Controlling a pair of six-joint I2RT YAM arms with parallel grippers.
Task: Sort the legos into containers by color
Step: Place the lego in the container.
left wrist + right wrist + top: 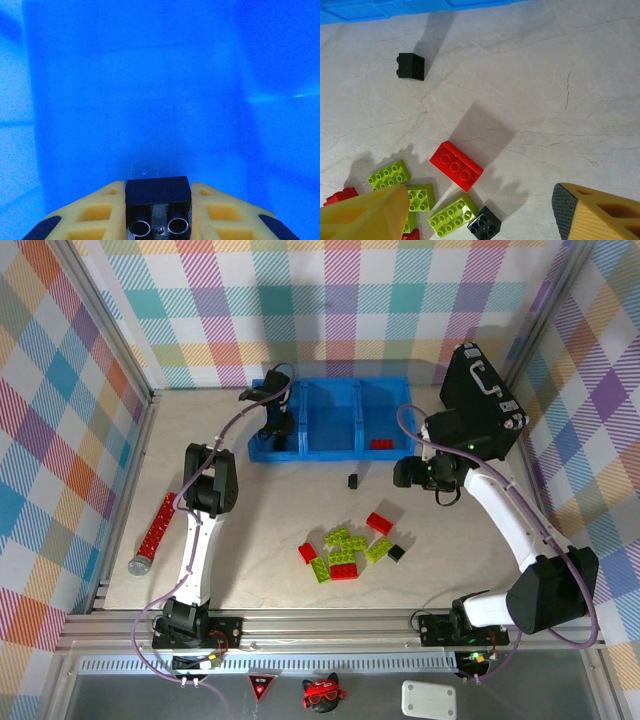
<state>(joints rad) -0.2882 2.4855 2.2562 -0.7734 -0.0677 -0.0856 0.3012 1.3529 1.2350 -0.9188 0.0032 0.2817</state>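
The blue containers (330, 418) stand at the back of the table. My left gripper (277, 430) reaches down into the left compartment, shut on a black lego (158, 192) held over the blue floor (150, 100). A red lego (381, 444) lies in the right compartment. My right gripper (405, 473) hovers open above the table with nothing between its fingers (590, 212). Below it lie a red lego (456, 165), lime legos (453, 215) and a black lego (484, 226). A lone black lego (410, 66) sits nearer the containers (395, 7). The loose pile (345, 555) is at mid-table.
A black hard case (480, 400) stands at the back right, close behind my right arm. A red glittery cylinder (155, 530) lies by the left wall. Bare tabletop (270, 530) stretches between the containers and the pile.
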